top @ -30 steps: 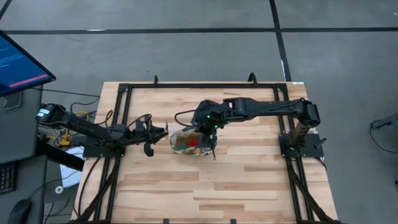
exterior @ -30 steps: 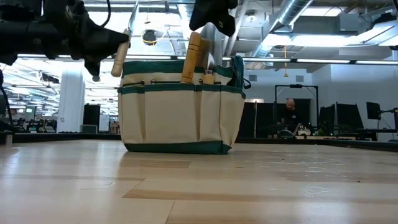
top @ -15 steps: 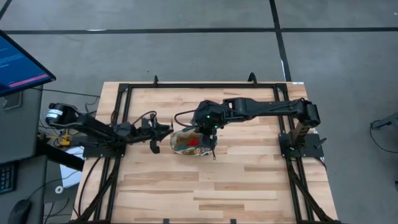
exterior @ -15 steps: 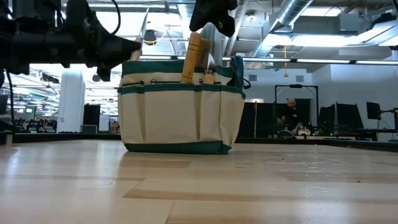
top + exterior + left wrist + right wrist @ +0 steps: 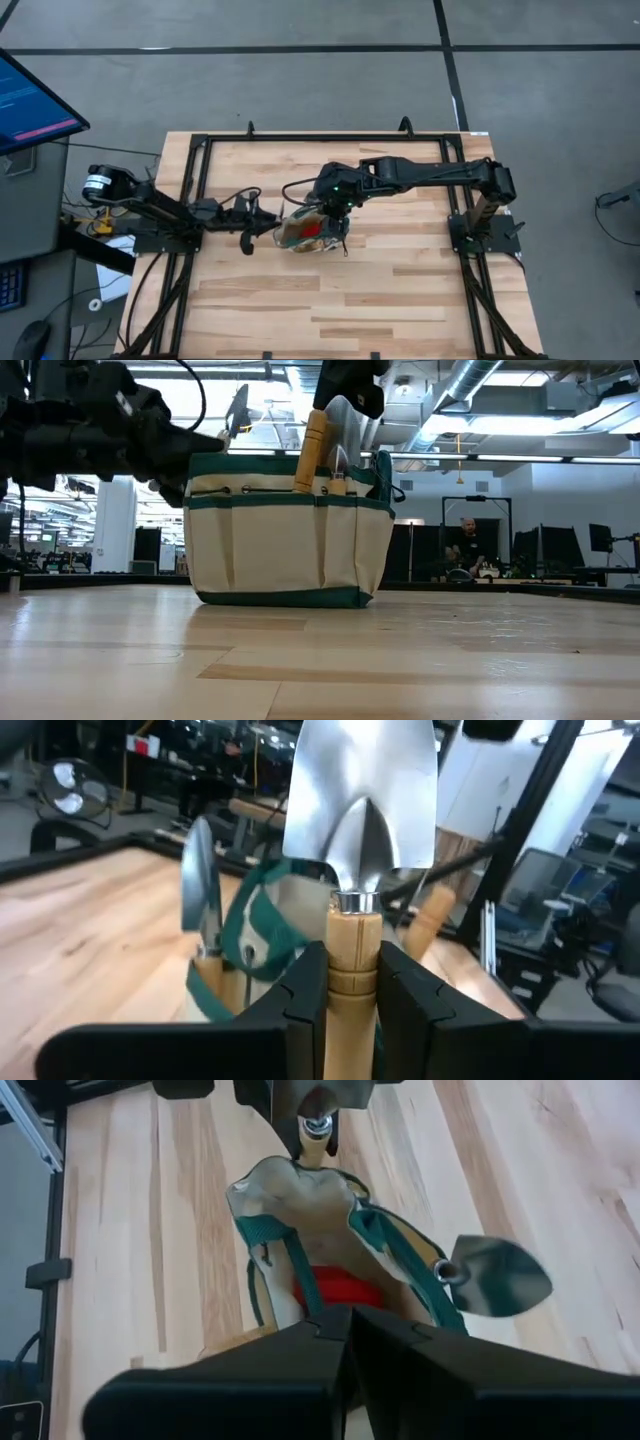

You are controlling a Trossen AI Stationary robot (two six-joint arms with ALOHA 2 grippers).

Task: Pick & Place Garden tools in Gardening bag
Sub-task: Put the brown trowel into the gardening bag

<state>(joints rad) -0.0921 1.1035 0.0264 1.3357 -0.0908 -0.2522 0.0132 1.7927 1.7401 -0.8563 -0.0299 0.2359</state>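
Jaws of left gripper (image 5: 353, 995) clamp trowel (image 5: 360, 830) handle.

Bright, even overhead light; glare on the trowel blade (image 5: 362, 790); backlit dark arms at tabletop (image 5: 400, 660) level; blurred wrist-view backgrounds.

high: straight down over the whole counter (image 5: 300, 300) | low: counter level, facing the room, close to the gardening bag (image 5: 290, 540) | left wrist: along a held trowel (image 5: 360, 810) toward the bag | right wrist: down into the bag | all four share the bag
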